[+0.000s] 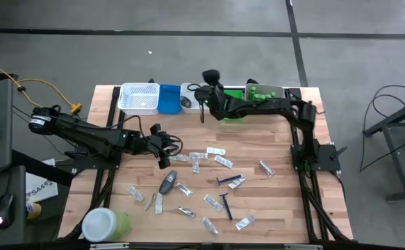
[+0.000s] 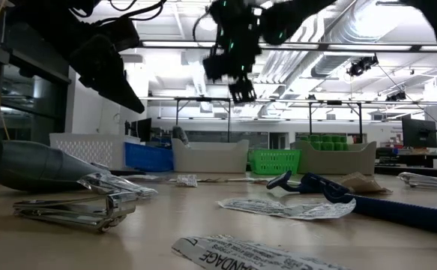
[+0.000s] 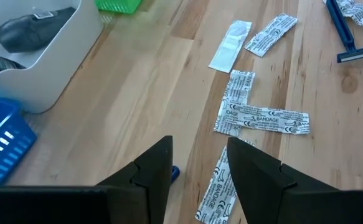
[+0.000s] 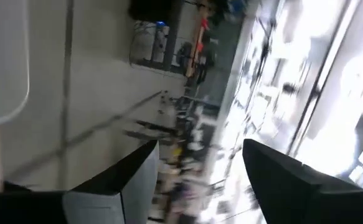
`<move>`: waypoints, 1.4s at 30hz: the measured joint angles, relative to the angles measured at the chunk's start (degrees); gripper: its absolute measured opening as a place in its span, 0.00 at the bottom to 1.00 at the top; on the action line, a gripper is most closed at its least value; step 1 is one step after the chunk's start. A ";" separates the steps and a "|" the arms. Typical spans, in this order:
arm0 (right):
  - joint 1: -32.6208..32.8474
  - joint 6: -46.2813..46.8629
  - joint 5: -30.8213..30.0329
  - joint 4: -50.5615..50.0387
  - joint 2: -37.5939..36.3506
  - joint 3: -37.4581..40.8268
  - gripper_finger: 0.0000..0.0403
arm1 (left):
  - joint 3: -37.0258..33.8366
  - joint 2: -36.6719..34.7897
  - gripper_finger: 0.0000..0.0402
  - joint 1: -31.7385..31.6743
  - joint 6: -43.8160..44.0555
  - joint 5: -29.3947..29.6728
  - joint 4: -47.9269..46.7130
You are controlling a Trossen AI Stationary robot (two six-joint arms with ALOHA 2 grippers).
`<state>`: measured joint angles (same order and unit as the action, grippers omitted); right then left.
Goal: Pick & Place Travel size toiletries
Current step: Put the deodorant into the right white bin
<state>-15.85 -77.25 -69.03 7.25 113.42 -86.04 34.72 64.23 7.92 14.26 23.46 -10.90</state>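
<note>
**Both grippers empty above scattered toiletries**

High view: left gripper (image 1: 162,146) hovers beside flat silvery sachets (image 1: 196,157) on the wooden table (image 1: 271,139); right gripper (image 1: 203,97) hangs near the white tray (image 1: 188,92); blue razors (image 1: 225,182) lie mid-table. Left wrist view: fingers (image 3: 159,168) parted, gripping nothing, over printed sachets (image 3: 262,118). Right wrist view: fingers (image 4: 137,174) spread, empty.

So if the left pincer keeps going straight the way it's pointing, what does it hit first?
Probably the bandage sachets lying just ahead of the left pincer on the table; nothing yet lies between its open fingers. Past them lie more sachets and a razor. How high it hovers is unclear.
</note>
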 joint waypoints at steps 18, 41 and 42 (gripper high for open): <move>15.21 89.98 45.61 -53.09 -16.37 5.89 0.56 | 1.11 0.69 0.38 -0.10 22.74 -6.07 -4.42; 34.08 103.26 30.27 -21.12 -20.60 30.02 0.56 | 33.03 30.20 0.38 -0.07 32.69 -30.20 -41.96; 34.56 103.74 30.26 -21.75 -20.60 30.13 0.56 | 33.63 31.25 0.38 -0.07 31.61 -30.18 -42.04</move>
<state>18.71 26.49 -38.77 -14.50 92.82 -55.91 68.35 95.48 7.86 45.88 -6.72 -52.94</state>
